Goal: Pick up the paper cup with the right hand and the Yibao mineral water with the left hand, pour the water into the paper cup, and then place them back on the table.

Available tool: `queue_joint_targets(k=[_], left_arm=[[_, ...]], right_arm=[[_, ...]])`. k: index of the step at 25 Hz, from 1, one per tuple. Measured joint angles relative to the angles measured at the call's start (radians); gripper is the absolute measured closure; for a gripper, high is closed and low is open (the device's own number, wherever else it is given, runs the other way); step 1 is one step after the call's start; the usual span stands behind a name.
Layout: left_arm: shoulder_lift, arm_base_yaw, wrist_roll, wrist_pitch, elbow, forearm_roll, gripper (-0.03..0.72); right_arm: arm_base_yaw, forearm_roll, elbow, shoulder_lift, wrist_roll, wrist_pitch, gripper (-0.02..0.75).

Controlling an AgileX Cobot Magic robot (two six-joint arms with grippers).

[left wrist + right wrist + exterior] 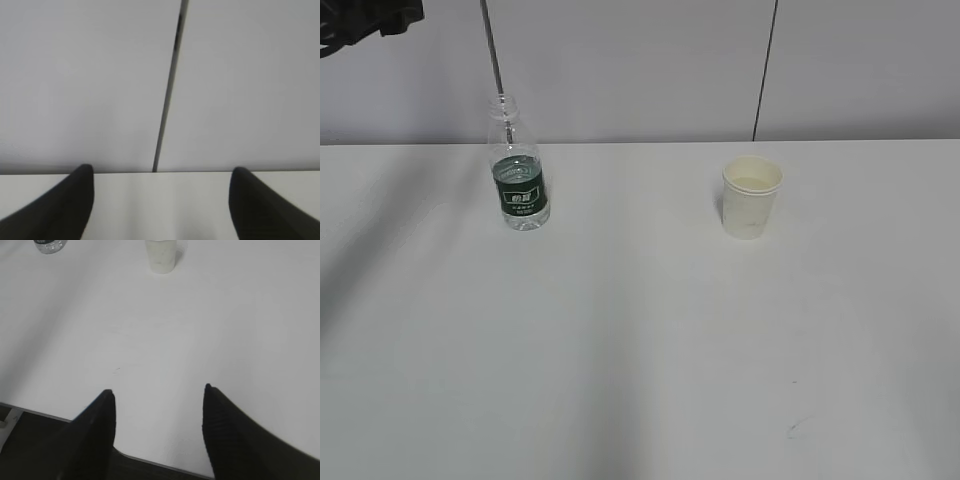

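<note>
The Yibao mineral water (520,172), a clear uncapped bottle with a dark green label, stands upright on the white table (640,350) at the far left. The off-white paper cup (751,196) stands upright at the far right of centre. In the right wrist view the cup (161,256) and the bottle's base (49,245) sit at the top edge, far ahead. My right gripper (157,392) is open and empty over the table's near edge. My left gripper (162,172) is open and empty, facing the back wall above the table. Only my left gripper shows in the exterior view.
A small dark scuff (793,430) marks the table at the front right. A grey wall with a dark vertical seam (765,70) stands behind the table. A black piece of the left arm (360,20) shows at the top left corner.
</note>
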Motion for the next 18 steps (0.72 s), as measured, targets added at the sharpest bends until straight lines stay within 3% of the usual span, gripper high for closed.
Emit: queue_joint_targets(k=[18], left_arm=[[0.000, 0.000, -0.001, 0.049, 0.052, 0.000, 0.176]], right_arm=[[0.000, -0.006, 0.000, 0.000, -0.001, 0.000, 0.295]])
